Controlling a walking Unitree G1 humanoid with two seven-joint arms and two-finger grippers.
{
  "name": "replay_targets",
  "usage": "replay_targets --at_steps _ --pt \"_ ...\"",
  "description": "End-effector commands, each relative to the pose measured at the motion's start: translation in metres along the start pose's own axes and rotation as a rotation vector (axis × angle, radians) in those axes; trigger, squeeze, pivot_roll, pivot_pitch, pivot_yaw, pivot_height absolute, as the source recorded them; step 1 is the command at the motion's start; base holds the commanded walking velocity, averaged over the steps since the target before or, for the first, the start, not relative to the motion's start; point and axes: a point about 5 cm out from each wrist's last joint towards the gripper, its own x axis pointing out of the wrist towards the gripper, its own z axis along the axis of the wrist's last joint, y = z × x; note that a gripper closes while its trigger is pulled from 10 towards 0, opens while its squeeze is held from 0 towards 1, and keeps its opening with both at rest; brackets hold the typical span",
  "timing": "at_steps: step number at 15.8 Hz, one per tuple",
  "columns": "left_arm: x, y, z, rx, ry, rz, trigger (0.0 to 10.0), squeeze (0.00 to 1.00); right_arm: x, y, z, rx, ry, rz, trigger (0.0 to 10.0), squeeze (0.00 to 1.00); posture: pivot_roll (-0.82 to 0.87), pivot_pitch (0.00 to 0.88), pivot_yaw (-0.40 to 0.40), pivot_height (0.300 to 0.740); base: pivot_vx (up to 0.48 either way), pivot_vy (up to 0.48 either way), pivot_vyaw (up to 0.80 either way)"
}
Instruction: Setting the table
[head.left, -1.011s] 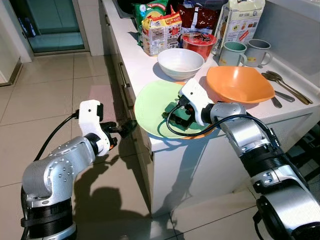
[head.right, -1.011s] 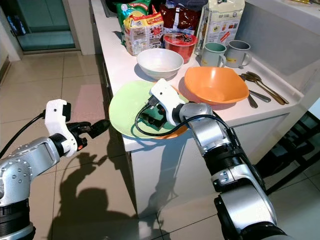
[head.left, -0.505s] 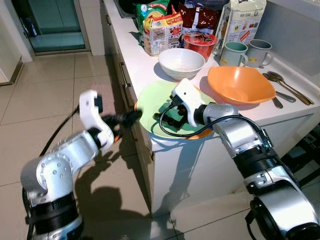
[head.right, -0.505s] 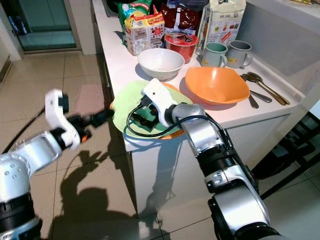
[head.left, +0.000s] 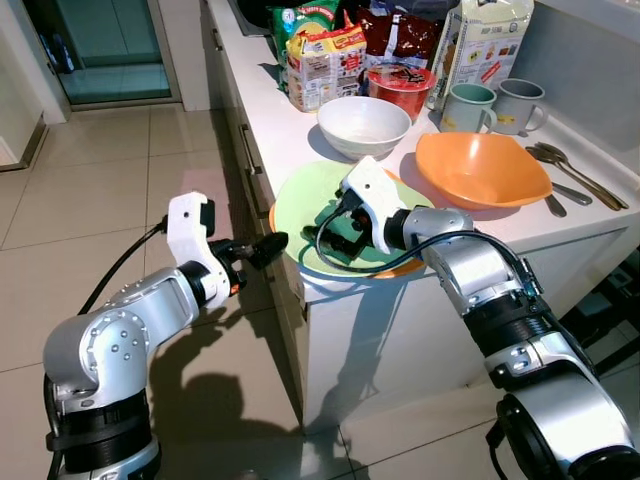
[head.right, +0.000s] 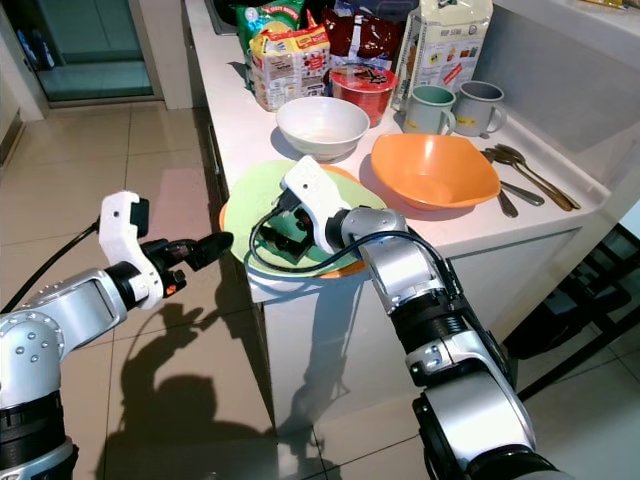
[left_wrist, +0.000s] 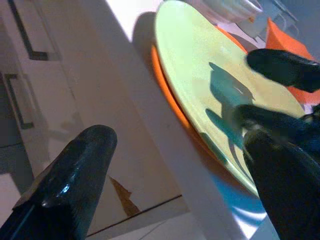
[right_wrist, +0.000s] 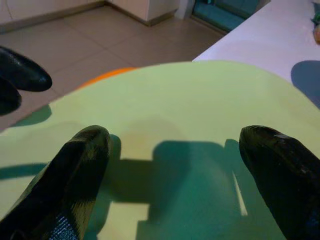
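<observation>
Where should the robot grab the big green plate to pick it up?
Probably by the thin rim of the green plate that pokes out past the counter edge, coming from the floor side where the left gripper waits. It lies flat on an orange plate, so only that overhanging edge leaves room for a finger underneath.

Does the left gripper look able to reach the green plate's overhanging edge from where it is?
Probably yes: the left gripper sits beside the green plate, nothing between them, though the right gripper is over it.

right tool (head.right: 283, 232) over green plate (head.right: 262, 205) | left tool (head.right: 205, 248) beside counter (head.right: 240, 120) edge
</observation>
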Motion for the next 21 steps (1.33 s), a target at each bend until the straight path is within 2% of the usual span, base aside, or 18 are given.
replay_targets --at_steps 1,4,5,6,8,11,15,21 --pt "0.0 -0.001 0.005 -0.004 -0.014 -0.007 10.0 0.0 -0.008 -0.012 0.015 0.006 -0.041 -0.031 10.0 0.0 0.06 0.0 -0.026 0.74 0.0 0.0 0.0" --pt "0.0 -0.001 0.006 -0.001 -0.02 -0.013 10.0 0.0 -0.02 -0.033 0.009 0.03 0.026 -0.075 10.0 0.0 0.06 0.0 -0.025 0.74 0.0 0.0 0.0" --pt "0.0 -0.001 0.006 -0.004 -0.021 -0.018 10.0 0.0 -0.023 -0.037 0.003 0.052 0.065 -0.075 10.0 0.0 0.06 0.0 -0.025 0.74 0.0 0.0 0.0" --pt "0.0 -0.002 0.005 -0.008 -0.02 -0.026 10.0 0.0 -0.025 -0.038 -0.004 0.116 0.104 -0.06 10.0 0.0 0.06 0.0 -0.026 0.74 0.0 0.0 0.0" --pt "-0.001 -0.004 0.004 -0.01 -0.018 -0.033 10.0 0.0 -0.024 -0.034 -0.014 0.235 0.121 -0.035 10.0 0.0 0.06 0.0 -0.026 0.74 0.0 0.0 0.0" --pt "-0.001 -0.004 0.004 -0.008 -0.016 -0.037 10.0 0.0 -0.017 -0.022 -0.021 0.33 0.116 0.023 10.0 0.0 0.06 0.0 -0.023 0.74 0.0 0.0 0.0" --pt "-0.001 -0.005 0.002 -0.01 -0.002 -0.049 10.0 0.0 -0.014 -0.011 -0.031 0.339 0.182 0.065 10.0 0.0 0.06 0.0 -0.023 0.74 0.0 0.0 0.0" --pt "-0.001 -0.005 0.001 -0.016 -0.001 -0.049 10.0 0.0 -0.007 0.002 -0.027 0.372 0.15 0.107 10.0 0.0 0.06 0.0 -0.025 0.74 0.0 0.0 0.0"
